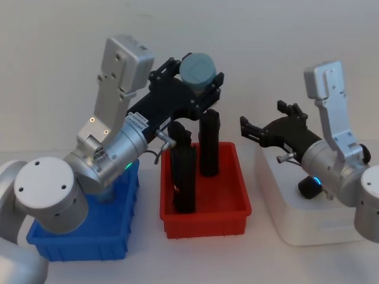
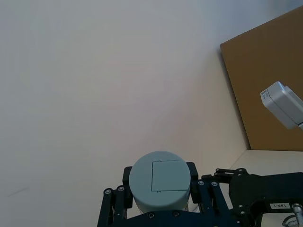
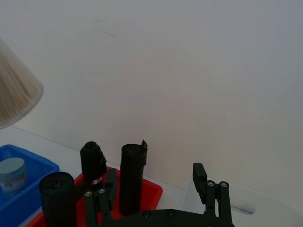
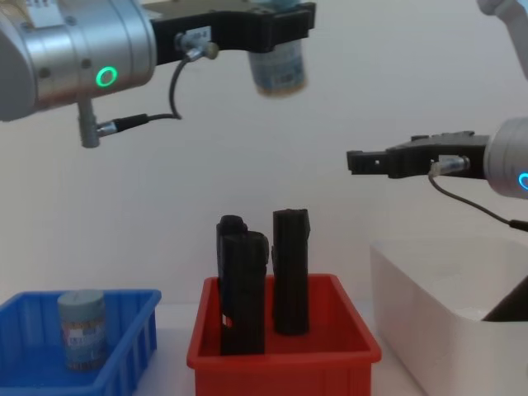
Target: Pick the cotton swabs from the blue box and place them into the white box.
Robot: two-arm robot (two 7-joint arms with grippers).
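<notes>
On my far left the blue box (image 1: 77,245) sits on the desk (image 1: 266,263), and one cotton swab tub (image 4: 82,328) stands upright in it, toward its back wall. My left arm rises out over that box and reaches to the right. The left claw (image 1: 196,83) is up high, clamped on a second cotton swab tub (image 1: 198,68) by its sides, with the pale lid facing my head camera. That tub hangs in the air above the back of the red bin (image 1: 204,220), well clear of it. The red bin stands just right of the blue box and holds three black blocks (image 1: 183,177), all upright. Further right, the right claw (image 1: 263,120) hovers with its fingers spread apart and nothing between them, above the left edge of the white box (image 1: 296,232), which sits on the desk at my far right.
</notes>
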